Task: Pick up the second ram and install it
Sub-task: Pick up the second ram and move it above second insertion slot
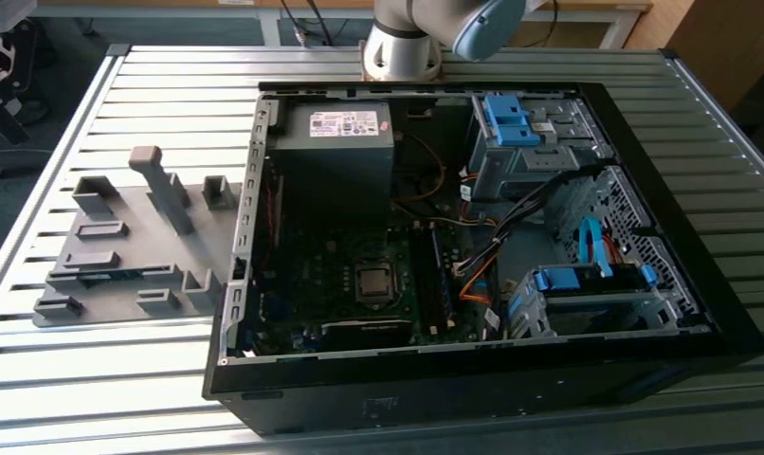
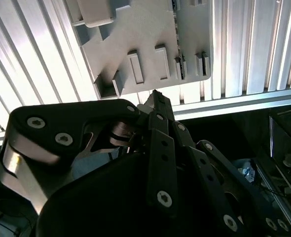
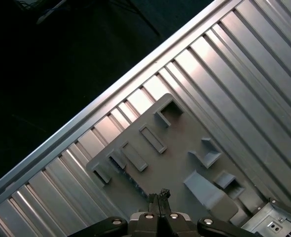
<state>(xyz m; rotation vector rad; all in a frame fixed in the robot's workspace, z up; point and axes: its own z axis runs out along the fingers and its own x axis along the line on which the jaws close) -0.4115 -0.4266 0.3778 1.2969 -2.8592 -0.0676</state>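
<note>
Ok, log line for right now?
gripper shut | over grey holder tray, contact unclear | open computer case beside tray on slatted table

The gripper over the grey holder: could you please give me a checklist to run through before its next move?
1. Gripper over the grey holder: ok. In the first wrist view it hangs above the holder's plate.
2. Jaws ready to grasp: not ok. They stand shut, with nothing between them.
3. Second ram located: cannot tell.
4. Computer case open: ok. Its side is off and the motherboard is exposed.
5. Cables out of the way of the board: cannot tell. A loose bundle runs along the board's edge on the exterior view's right.
</note>
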